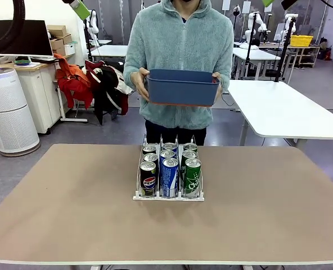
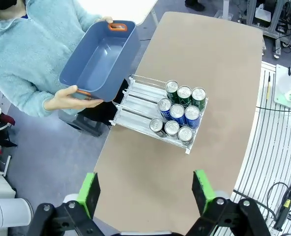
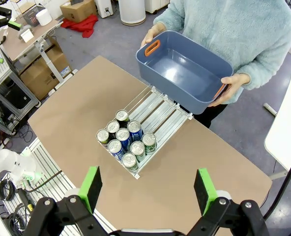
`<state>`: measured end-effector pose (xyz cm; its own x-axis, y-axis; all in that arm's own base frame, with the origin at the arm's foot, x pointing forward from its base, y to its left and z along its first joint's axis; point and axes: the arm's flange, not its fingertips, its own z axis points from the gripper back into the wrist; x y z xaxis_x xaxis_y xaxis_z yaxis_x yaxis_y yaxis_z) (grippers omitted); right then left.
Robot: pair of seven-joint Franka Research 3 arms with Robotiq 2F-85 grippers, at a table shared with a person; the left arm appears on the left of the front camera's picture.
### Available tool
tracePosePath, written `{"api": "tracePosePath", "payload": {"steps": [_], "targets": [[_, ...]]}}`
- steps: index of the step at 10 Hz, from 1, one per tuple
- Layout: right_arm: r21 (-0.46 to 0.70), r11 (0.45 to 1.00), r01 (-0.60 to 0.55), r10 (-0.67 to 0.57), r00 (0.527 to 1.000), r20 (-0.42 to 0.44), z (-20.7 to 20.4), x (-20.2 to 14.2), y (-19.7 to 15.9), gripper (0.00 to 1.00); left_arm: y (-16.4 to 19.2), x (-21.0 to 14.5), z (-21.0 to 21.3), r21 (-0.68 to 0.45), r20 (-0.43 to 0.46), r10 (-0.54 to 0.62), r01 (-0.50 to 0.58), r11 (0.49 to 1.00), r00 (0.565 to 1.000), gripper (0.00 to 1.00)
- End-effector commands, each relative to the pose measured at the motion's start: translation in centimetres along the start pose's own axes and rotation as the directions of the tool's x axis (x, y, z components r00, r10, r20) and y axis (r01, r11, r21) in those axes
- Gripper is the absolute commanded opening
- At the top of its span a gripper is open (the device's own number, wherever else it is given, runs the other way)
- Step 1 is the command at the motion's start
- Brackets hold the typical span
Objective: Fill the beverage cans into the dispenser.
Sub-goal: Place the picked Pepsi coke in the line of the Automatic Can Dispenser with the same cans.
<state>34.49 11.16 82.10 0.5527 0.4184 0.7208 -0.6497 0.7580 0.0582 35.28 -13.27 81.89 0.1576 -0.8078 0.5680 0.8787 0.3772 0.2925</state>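
The dispenser (image 1: 137, 194) stands mid-table, a low white rack with three wire-railed lanes. Several beverage cans (image 1: 170, 176) stand packed at its near end: black Pepsi ones on the left, blue-and-white in the middle, green on the right. The far part of the dispenser (image 2: 135, 101) (image 3: 160, 110) is bare. The cans (image 2: 177, 114) (image 3: 126, 139) show their silver tops from above. My left gripper (image 2: 146, 191) hangs open high over the table's left side, nothing between its fingers. High above the table, my right gripper (image 3: 148, 189) is open and holds nothing.
A person in a light teal fleece stands at the far edge holding a dark blue tub (image 1: 181, 87) (image 2: 99, 61) (image 3: 182, 71) with both hands; it looks empty inside. The brown table (image 1: 71, 208) is bare around the rack.
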Motion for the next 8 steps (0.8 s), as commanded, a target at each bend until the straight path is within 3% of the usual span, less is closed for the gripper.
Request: {"api": "tracePosePath", "payload": {"steps": [1, 8], "targets": [[-0.002, 1.000, 0.001, -0.001, 1.000, 0.004, -0.06, -0.04, 0.01, 1.00, 0.12, -0.20, 0.08, -0.004, 0.002, -0.008, 0.008, 1.000, 1.000, 1.00], [-0.002, 1.000, 0.001, -0.001, 1.000, 0.004, -0.06, -0.04, 0.01, 1.00, 0.12, -0.20, 0.08, -0.004, 0.002, -0.008, 0.008, 1.000, 1.000, 1.00]]}}
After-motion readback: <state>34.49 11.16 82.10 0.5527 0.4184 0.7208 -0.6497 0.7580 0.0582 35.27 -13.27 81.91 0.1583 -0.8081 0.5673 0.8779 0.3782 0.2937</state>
